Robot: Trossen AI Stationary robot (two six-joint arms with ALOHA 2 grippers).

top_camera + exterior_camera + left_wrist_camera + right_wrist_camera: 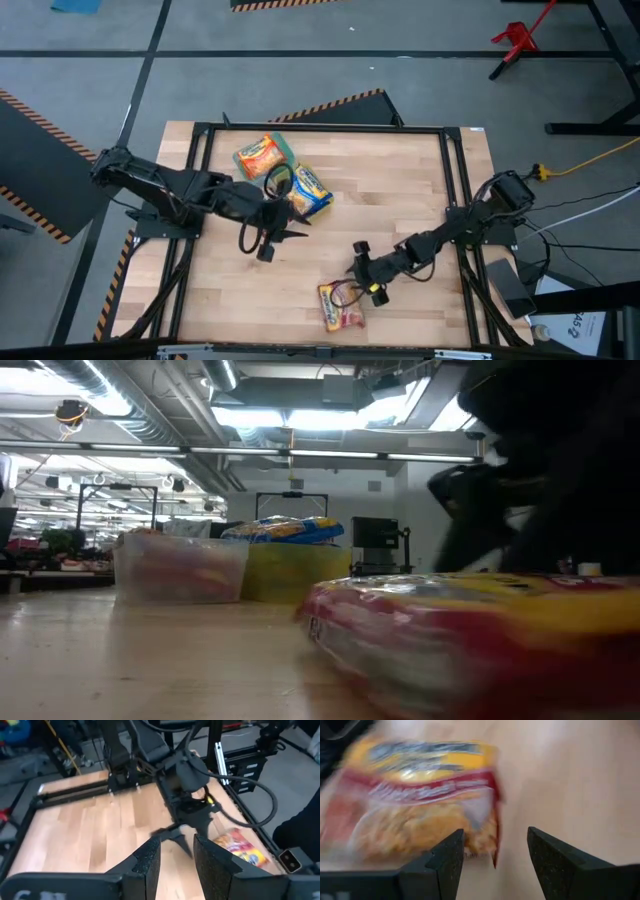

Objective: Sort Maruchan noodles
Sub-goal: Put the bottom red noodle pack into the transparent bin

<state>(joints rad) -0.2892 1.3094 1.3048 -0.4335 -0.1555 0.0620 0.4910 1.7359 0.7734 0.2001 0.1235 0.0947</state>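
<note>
Workshop floor and ceiling, seen around a wooden table.

Looking down, there's grey concrete floor [330,70] all around, crossed by dark seams, with orange-and-black hazard tape [40,112] at the left and behind the butcher-block table [400,190]; a red stand [516,38] sits far right, a yellow cable [590,158] trails nearby. At table height, bright strip lights [300,418] glow overhead among silver ducts [120,395] (quite an industrial ceiling), and a black frame [290,500] stands against the pale back wall [420,500].

Two dark jointed arms, looping black cables, matte black angular fingers [447,860]
</note>
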